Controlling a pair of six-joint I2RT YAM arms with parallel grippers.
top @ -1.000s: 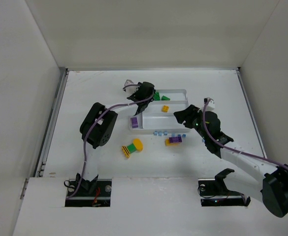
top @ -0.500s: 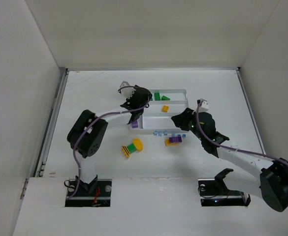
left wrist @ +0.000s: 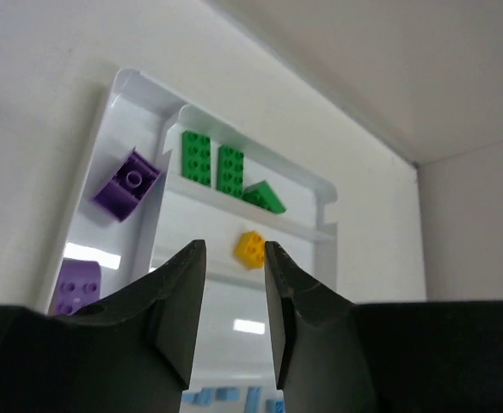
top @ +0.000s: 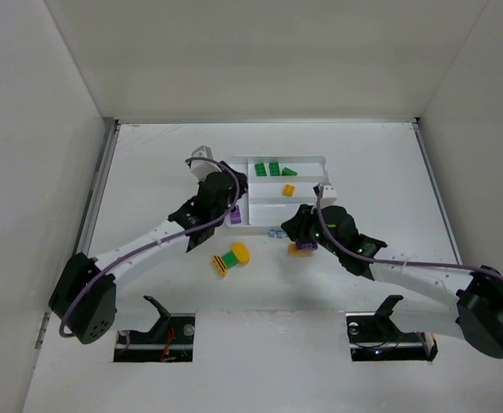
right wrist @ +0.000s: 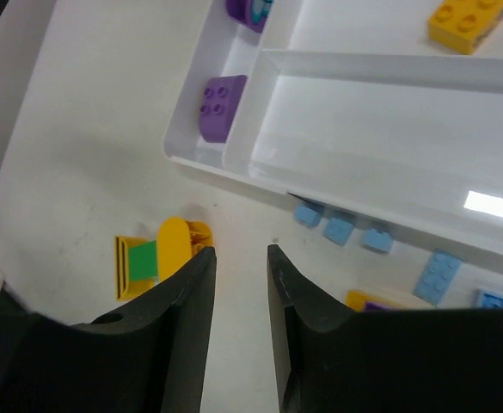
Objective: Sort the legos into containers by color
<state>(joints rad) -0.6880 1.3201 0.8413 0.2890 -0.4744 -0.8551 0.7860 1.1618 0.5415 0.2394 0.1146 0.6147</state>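
my left gripper (left wrist: 234, 249) hangs over the left side of the tray (left wrist: 139, 82), its 2 fingers a narrow gap apart with nothing between them. just past the tips a yellow brick (left wrist: 250, 248) lies in the middle long section. 2 green bricks (left wrist: 212, 162) and a green slope (left wrist: 262, 197) lie in the far one. off to the left, the narrow side section holds a tilted purple brick (left wrist: 127, 184) and a second purple brick (left wrist: 77, 286), apart from each other.

my right gripper (right wrist: 238, 251) is over the table (right wrist: 79, 172), just outside the tray's near wall, jaws likewise a slit apart and empty. a yellow-and-green piece (right wrist: 161, 256) lies close beside 1 finger, and light-blue bricks (right wrist: 341, 228) sit along the wall.

only the wrist views show the gaps between my fingers. only the top view shows both arms at once, reaching toward each other, with a yellow-and-purple piece (top: 303, 248) near my right wrist.
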